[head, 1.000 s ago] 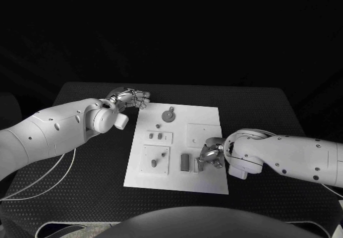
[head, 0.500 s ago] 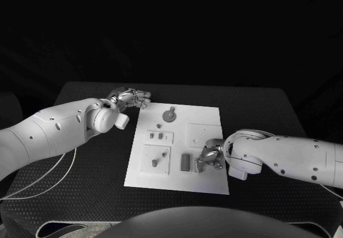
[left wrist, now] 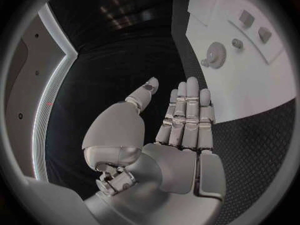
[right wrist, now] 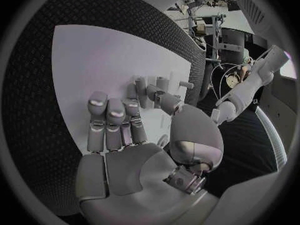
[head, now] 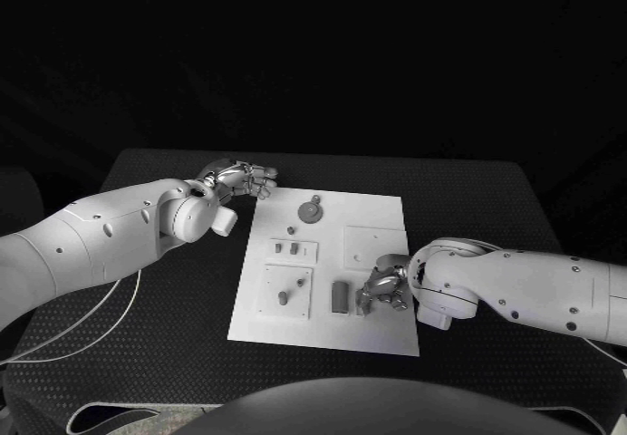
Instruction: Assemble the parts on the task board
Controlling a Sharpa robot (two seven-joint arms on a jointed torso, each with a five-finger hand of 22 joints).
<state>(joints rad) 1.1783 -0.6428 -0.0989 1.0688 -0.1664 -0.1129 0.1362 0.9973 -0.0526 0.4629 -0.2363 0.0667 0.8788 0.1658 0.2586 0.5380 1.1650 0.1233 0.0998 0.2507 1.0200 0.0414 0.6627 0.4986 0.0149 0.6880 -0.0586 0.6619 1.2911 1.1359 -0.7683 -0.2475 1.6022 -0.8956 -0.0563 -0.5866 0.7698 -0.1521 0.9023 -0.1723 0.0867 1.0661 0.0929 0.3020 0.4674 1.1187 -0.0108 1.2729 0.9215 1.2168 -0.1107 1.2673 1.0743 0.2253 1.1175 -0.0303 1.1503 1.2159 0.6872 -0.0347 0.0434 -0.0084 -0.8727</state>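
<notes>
The white task board [head: 372, 210] lies in the middle of the black table. It carries grey parts: a round disc [head: 310, 212], two small pieces [head: 286, 247] on a raised plate, two more [head: 290, 289] on a lower plate, and an upright block [head: 340, 296]. My right hand [head: 383, 285] hovers low over the board's near right area with fingers curled. Its thumb [right wrist: 167, 103] lies close beside the grey blocks [right wrist: 140, 86] and grips nothing that I can see. My left hand [head: 240, 178] hangs over the table by the board's far left corner, fingers [left wrist: 186, 112] straight and empty.
A blank raised square [head: 371, 245] sits on the board just beyond my right hand. The disc [left wrist: 216, 51] and small pieces [left wrist: 247, 19] lie ahead of my left hand. A white cable [head: 79, 319] runs over the table under my left arm.
My right hand has crept slightly toward the board's near edge beside the grey block. The left hand and the parts have not moved.
</notes>
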